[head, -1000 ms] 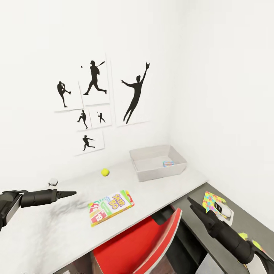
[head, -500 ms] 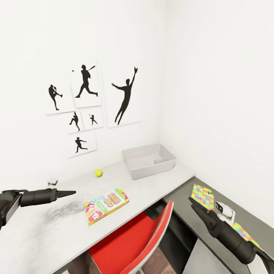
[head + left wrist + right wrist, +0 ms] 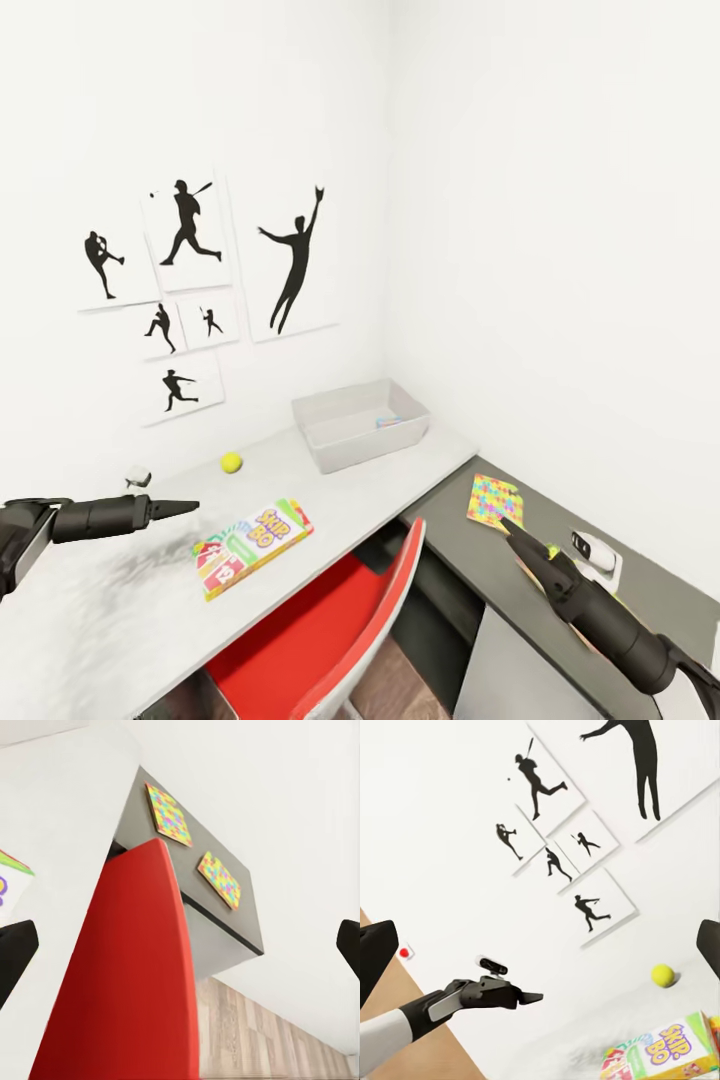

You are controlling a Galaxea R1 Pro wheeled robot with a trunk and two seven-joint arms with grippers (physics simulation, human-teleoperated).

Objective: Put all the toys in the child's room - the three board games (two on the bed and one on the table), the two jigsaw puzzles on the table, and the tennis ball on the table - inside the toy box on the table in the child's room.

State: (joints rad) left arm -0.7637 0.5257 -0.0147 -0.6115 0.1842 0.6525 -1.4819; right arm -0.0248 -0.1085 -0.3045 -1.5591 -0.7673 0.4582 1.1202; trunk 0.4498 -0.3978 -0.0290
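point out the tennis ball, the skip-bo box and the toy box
tennis ball [image 3: 231, 462], head view, its middle
SKIP-BO box [image 3: 254, 546], head view, its printed top
toy box [image 3: 352, 455], head view, its near wall

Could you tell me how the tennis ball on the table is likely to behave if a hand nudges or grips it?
The tennis ball is round and sits loose on the flat table, so a nudge would probably send it rolling. Nothing stands beside it to stop it. It looks small, so probably light.
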